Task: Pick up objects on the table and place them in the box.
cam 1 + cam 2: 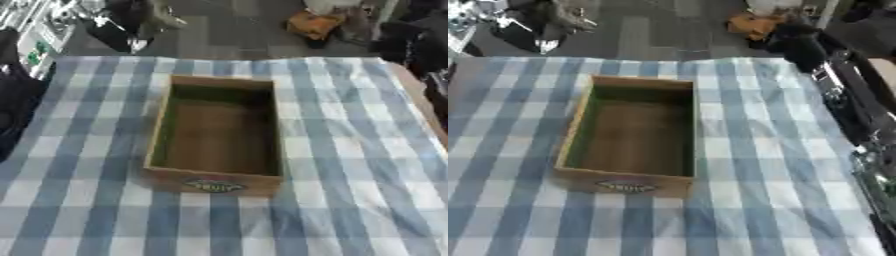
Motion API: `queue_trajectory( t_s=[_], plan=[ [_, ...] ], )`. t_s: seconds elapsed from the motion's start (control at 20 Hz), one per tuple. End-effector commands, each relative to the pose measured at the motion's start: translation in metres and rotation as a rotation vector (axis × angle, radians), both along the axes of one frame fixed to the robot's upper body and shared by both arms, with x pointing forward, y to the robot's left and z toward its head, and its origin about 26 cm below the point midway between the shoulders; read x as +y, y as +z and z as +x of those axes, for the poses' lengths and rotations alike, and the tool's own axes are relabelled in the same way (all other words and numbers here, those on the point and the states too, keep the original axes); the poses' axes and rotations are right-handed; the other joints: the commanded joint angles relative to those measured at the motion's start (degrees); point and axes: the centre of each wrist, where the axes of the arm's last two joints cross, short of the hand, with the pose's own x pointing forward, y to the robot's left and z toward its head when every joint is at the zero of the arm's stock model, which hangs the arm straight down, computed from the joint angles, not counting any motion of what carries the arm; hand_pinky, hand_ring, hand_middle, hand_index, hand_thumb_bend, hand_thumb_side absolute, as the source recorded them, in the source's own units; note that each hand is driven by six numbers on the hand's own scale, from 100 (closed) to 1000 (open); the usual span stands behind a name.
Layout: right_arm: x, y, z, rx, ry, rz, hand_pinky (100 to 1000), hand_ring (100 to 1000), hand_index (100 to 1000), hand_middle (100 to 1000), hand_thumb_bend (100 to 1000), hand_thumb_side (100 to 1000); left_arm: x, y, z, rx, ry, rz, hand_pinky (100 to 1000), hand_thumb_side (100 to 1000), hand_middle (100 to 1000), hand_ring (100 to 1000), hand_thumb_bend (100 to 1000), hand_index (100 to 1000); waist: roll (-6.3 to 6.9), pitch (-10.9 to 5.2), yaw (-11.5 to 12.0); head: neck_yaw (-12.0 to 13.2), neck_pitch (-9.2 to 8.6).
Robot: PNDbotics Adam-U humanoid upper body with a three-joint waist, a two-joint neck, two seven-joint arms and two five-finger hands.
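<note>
The wooden box (216,135) sits mid-surface on the blue-and-white checked cloth (350,165), its oval label (213,186) on the near wall unreadable. My arm (846,95) runs along the right edge; both hands show near the top.

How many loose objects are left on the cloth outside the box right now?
0. The blue checked cloth shows nothing loose around the wooden box, and the box looks empty too. Anything beyond the picture edges could be hidden.
</note>
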Motion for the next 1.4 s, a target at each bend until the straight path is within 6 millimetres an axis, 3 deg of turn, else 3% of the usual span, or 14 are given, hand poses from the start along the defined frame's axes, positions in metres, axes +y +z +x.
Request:
queue_trajectory(
  t_s=[0.05, 0.45, 0.7, 1.05, 1.4],
  plan=[
    [0.001, 0.009, -0.001, -0.031, 0.015, -0.003, 891, 857, 891, 709, 599, 1000, -0.014, 0.014, -0.012, -0.021, -0.061, -0.013, 484, 246, 265, 475, 100, 336, 0.07, -1.53, -0.19, -0.81, 0.65],
    [0.004, 0.014, 0.000, -0.058, 0.033, 0.013, 891, 857, 890, 710, 615, 1000, -0.038, 0.001, -0.023, 0.026, -0.134, -0.014, 485, 247, 267, 478, 100, 338, -0.01, -1.26, -0.59, -4.03, 4.55],
    [0.004, 0.015, 0.000, -0.067, 0.035, 0.013, 892, 858, 891, 709, 609, 1000, -0.047, -0.005, -0.026, 0.060, -0.157, -0.002, 485, 248, 268, 479, 100, 339, -0.15, -0.54, -0.69, -4.41, 6.06],
    [0.005, 0.016, 0.000, -0.070, 0.035, 0.016, 893, 858, 891, 709, 603, 1000, -0.060, -0.021, -0.027, 0.120, -0.183, 0.005, 488, 248, 277, 483, 100, 345, -0.27, 0.27, -0.75, -3.93, 5.48],
    [0.005, 0.017, 0.000, -0.075, 0.036, 0.019, 894, 859, 892, 707, 605, 1000, -0.063, -0.051, -0.015, 0.228, -0.151, -0.017, 507, 250, 339, 504, 100, 409, -0.28, 0.73, -0.81, -3.79, 4.50]
  ],
)
